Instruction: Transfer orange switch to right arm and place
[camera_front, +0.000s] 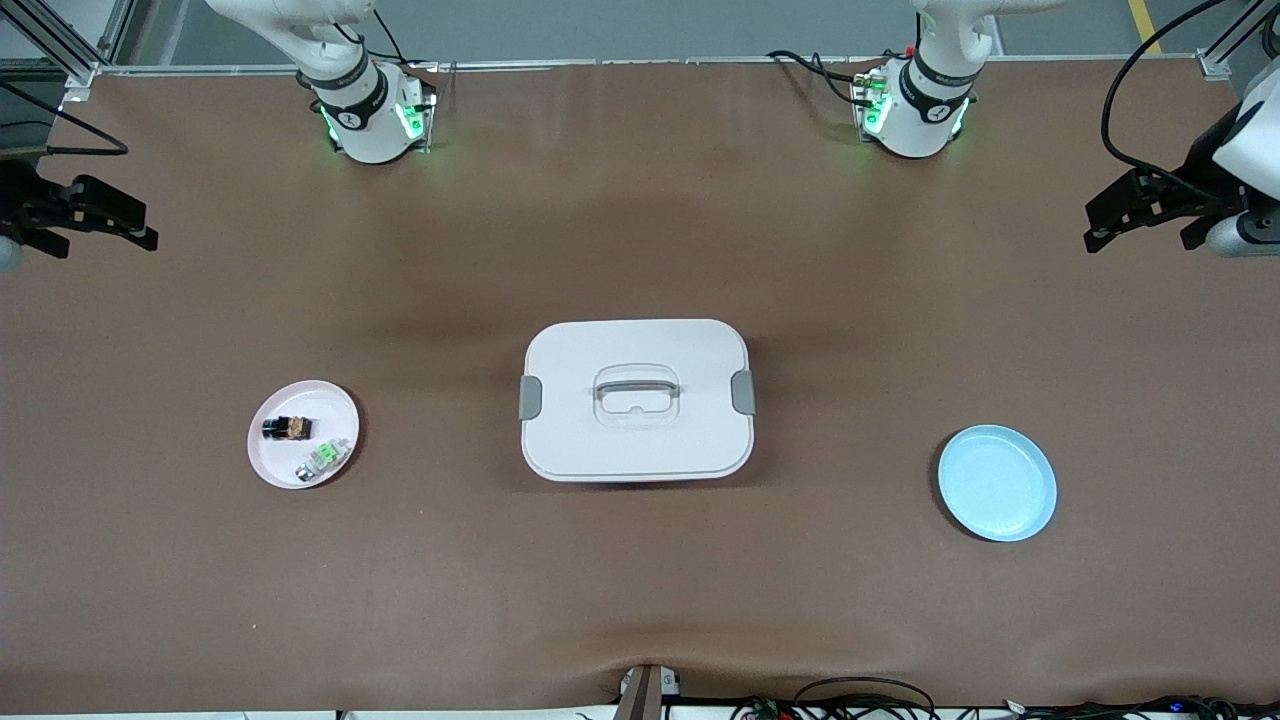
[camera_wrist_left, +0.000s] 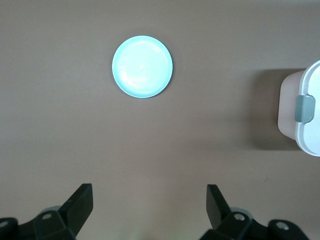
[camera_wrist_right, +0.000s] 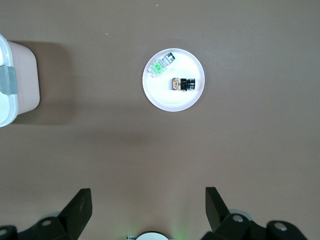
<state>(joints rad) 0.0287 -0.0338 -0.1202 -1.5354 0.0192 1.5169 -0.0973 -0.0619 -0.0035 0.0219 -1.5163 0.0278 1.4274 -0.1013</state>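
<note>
The orange switch (camera_front: 289, 428) lay on the pink plate (camera_front: 270, 466) toward the right arm's end of the counter (camera_front: 640, 580), touching nothing but the plate. A green switch (camera_front: 325, 459) lay just beside it on the same plate, nearer to the front camera. The blue plate (camera_front: 997, 483) toward the left arm's end carried nothing. A white lidded box (camera_front: 636, 400) stood between the two plates, its lid on and both grey clasps down.

The right hand (camera_front: 75, 215) waited up over the right arm's end of the counter, fingers spread, nothing between them; the right wrist view confirmed the gap and showed the pink plate well below. The left hand (camera_front: 1150, 205) waited likewise over the left arm's end, fingers spread and gripping nothing, with the blue plate in its wrist view.

Judgement on stage: the switch resting on the right arm's side fits either a placement already made there or a layout at odds with the task sentence. The pictures did not settle which, so no move is recommended.

Risks noted, should either hand go for the plate:
- The two switches lay close together. A wide approach could nudge or catch the green one.
- The orange switch was small and lay flat. Fingers closing off-centre could tip or skid it across the plate.
- The pink plate was light and loose on the counter, so a downward push on its rim could tilt it and spill both parts.
- The box stood in the path between the plates, and a low carry across could strike its lid or handle.
</note>
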